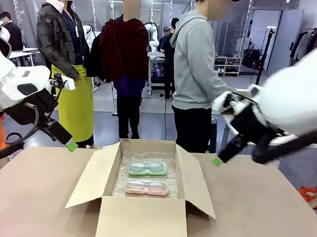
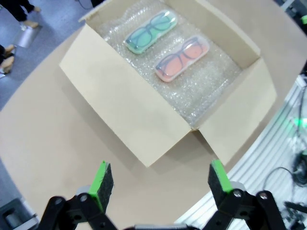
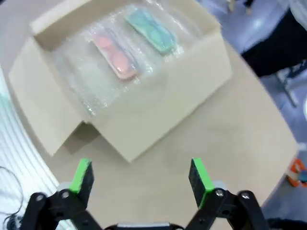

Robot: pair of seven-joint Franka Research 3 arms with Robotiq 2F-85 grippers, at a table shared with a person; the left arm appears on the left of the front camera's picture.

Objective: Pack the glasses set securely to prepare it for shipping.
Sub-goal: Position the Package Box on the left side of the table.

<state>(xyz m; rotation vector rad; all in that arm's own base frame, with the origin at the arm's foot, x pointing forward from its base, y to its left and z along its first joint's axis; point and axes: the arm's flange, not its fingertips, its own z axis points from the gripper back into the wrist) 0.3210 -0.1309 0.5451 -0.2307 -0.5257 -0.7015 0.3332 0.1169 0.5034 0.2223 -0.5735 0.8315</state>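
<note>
Centrally on the bench (image 1: 259, 219), an open cardboard box (image 1: 142, 226) holds the mint green case (image 1: 147, 168) and pale pink case (image 1: 146, 187) flat on bubble wrap (image 1: 172, 178). Their long axes run parallel to the bench's near edge, the mint one farther back. The left hand (image 2: 159, 175) and right hand (image 3: 139, 175) hover released and empty.

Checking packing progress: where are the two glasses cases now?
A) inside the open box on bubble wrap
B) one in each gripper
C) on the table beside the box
A: the mint green case and the pale pink case lie side by side on bubble wrap inside the open cardboard box.
</note>
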